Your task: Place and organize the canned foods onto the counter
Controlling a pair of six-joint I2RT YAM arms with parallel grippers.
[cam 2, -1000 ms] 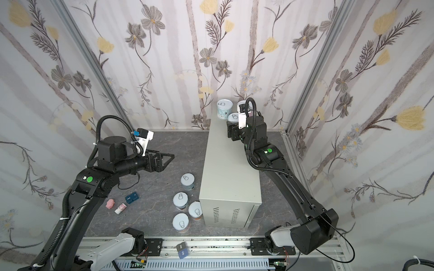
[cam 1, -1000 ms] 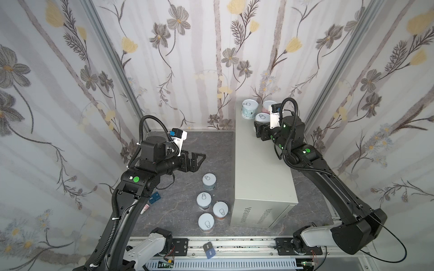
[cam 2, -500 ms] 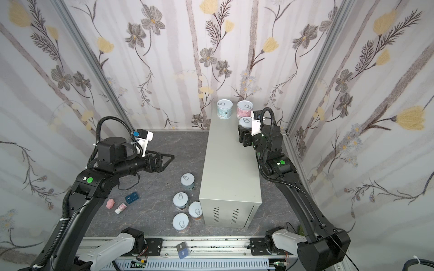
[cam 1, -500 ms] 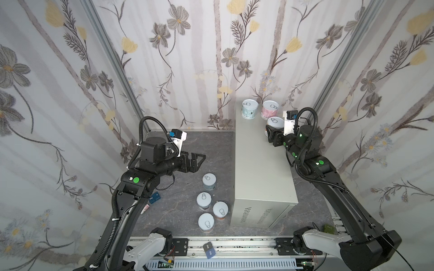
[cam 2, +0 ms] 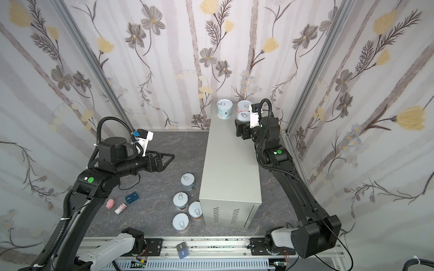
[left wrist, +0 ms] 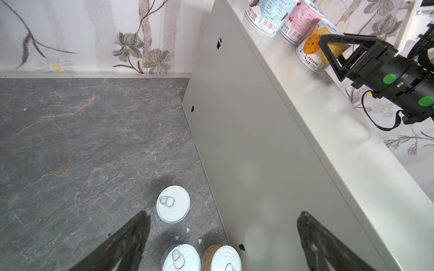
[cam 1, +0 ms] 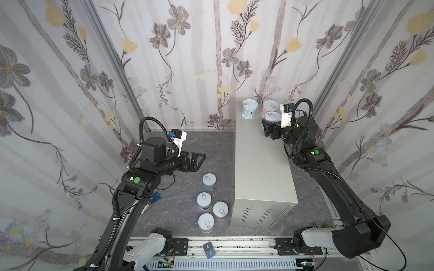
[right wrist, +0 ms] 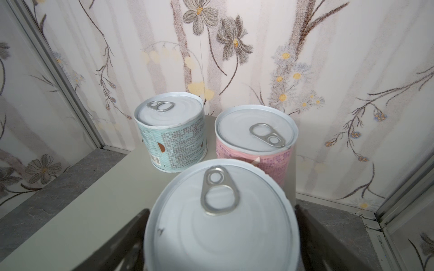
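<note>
Three canned foods stand at the far end of the counter (cam 1: 260,169): a light blue one (cam 1: 249,110), a pink one (cam 1: 270,107) and an orange-labelled one (cam 1: 272,116) just in front of the pink. My right gripper (right wrist: 220,208) is open, its fingers on either side of the orange-labelled can (right wrist: 220,225). Several more cans stand on the dark floor beside the counter (cam 2: 230,169), the farthest being a bluish one (cam 1: 209,180). My left gripper (cam 1: 199,162) hangs open and empty above the floor, over that group (left wrist: 173,203).
A blue block (cam 2: 132,197), a pink lump (cam 2: 110,203) and a small white tube (cam 2: 120,208) lie on the floor at the left. Patterned walls close in behind and on both sides. A metal rail (cam 1: 234,244) runs along the front edge.
My right gripper carried the orange-labelled can rightwards across the counter's far end, set it in front of the pink can and opened its jaws. The left arm has not moved.
</note>
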